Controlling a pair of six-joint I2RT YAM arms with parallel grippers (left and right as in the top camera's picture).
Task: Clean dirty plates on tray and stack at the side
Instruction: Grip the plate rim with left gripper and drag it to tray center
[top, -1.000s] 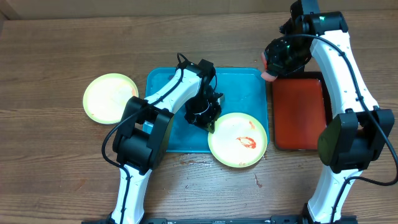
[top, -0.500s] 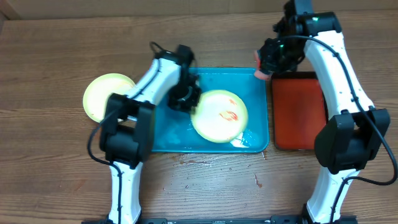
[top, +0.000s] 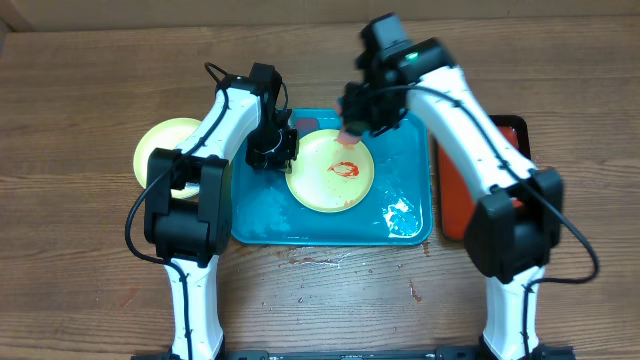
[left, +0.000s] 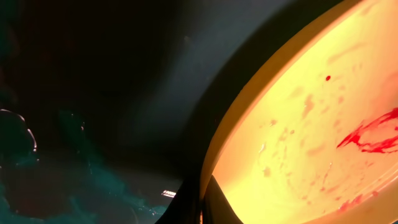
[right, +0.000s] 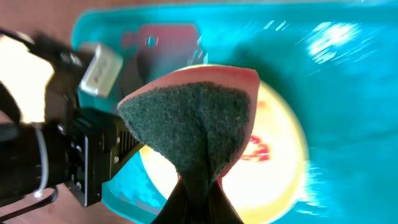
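A pale yellow-green plate (top: 330, 172) with a red sauce smear lies in the teal tray (top: 262, 215). My left gripper (top: 277, 150) is shut on the plate's left rim; the left wrist view shows the rim (left: 292, 130) between the fingers (left: 202, 208). My right gripper (top: 352, 122) is shut on a pink sponge with a dark green scouring face (right: 193, 124) and holds it just over the plate's far edge (right: 280, 174). A second yellow-green plate (top: 165, 150) lies on the table to the left of the tray.
A narrow red tray (top: 505, 150) lies to the right of the teal tray, partly hidden by my right arm. The teal tray floor has wet shiny patches (top: 400, 213). The wooden table (top: 90, 260) surrounds both trays.
My left gripper has pulled the smeared plate from the tray's front right corner up and to the left. My right arm has swung left from the red tray to the plate, carrying the sponge.
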